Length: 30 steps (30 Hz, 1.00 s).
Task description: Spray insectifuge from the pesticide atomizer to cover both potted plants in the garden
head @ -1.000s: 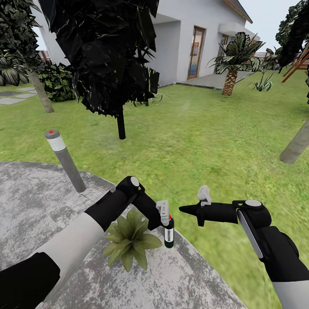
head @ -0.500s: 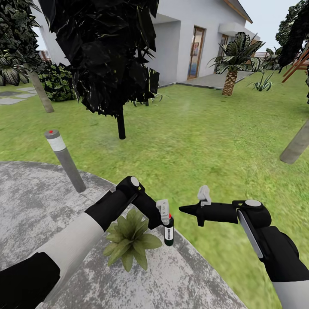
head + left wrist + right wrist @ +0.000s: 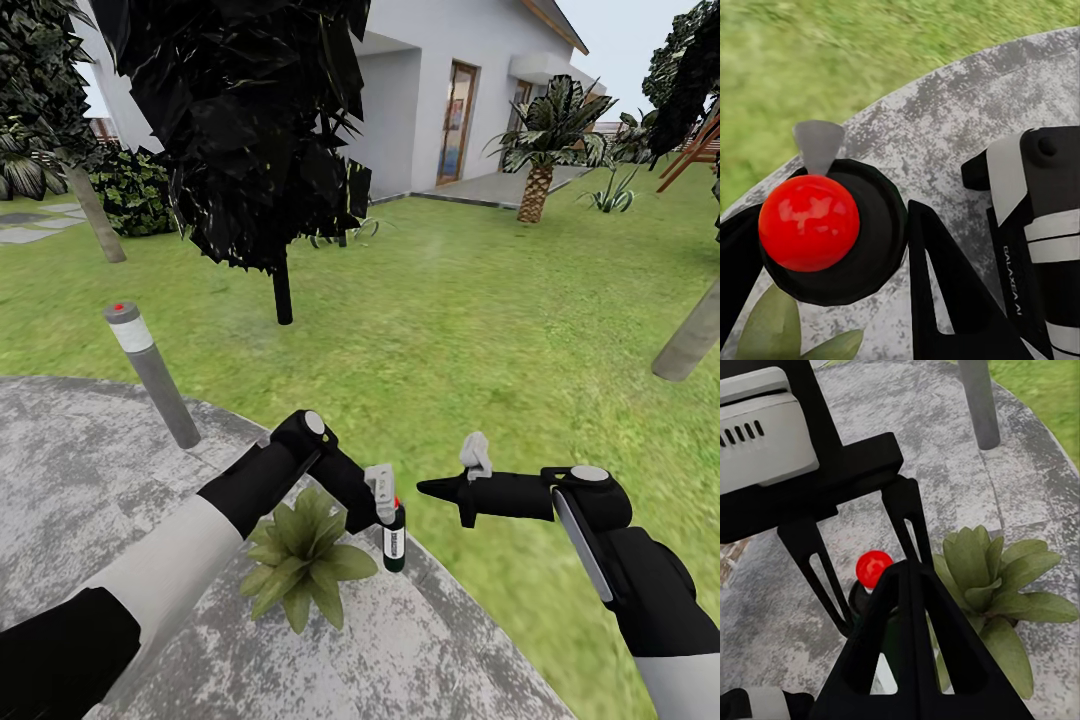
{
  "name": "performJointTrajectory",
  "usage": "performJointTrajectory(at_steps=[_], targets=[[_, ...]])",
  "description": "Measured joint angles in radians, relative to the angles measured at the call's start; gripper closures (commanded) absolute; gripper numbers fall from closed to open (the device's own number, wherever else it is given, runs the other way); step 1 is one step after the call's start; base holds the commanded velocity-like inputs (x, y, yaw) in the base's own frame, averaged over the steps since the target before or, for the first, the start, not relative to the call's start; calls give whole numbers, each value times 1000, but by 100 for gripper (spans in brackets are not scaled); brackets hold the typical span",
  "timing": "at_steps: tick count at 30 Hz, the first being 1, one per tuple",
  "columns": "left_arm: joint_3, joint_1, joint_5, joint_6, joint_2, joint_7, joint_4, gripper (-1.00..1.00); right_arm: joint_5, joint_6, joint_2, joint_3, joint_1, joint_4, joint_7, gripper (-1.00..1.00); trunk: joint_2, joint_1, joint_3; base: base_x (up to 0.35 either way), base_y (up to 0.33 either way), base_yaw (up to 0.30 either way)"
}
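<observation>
Head view first: the pesticide atomizer is held upright above the patio near its edge, just beside a potted plant. The left gripper reaches over that plant with its fingers straddling the bottle's neck, so I'd say it's already gripped. The right gripper sits close on the bottle's other side, forearm level, fingers pressed together to a point.

Left wrist view: the red ball on the bottle's black top sits between the dark fingers, a leaf poking in below.

Right wrist view: bottle and plant lie past the joined fingers.

Next up, probably: move the right gripper's closed tip in to the atomizer's top.
</observation>
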Motion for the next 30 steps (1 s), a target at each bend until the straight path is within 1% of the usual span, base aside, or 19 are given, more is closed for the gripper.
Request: performJointTrajectory(at_steps=[5, 11, 12, 16, 18, 30], targets=[[0, 0, 0, 0, -12, 0, 0, 100, 0, 0, 0, 0, 0, 0, 0, 100, 0, 0, 0, 0, 0, 0], [0, -1, 0, 0, -16, 1, 0, 100, 0, 0, 0, 0, 0, 0, 0, 100, 0, 0, 0, 0, 0, 0], [0, -1, 0, 0, -16, 1, 0, 100, 0, 0, 0, 5, 0, 0, 0, 100, 0, 0, 0, 0, 0, 0], [0, -2, 0, 0, -17, 2, 0, 100, 1, 0, 0, 62, 0, 0, 0, 100, 0, 0, 0, 0, 0, 0], [0, -2, 0, 0, -17, 2, 0, 100, 0, 0, -1, 72, 0, 0, 0, 100, 0, 0, 0, 0, 0, 0], [0, 0, 1, -1, -14, -2, 0, 100, 0, 0, -2, 74, 0, 0, 0, 100, 0, 0, 0, 0, 0, 0]])
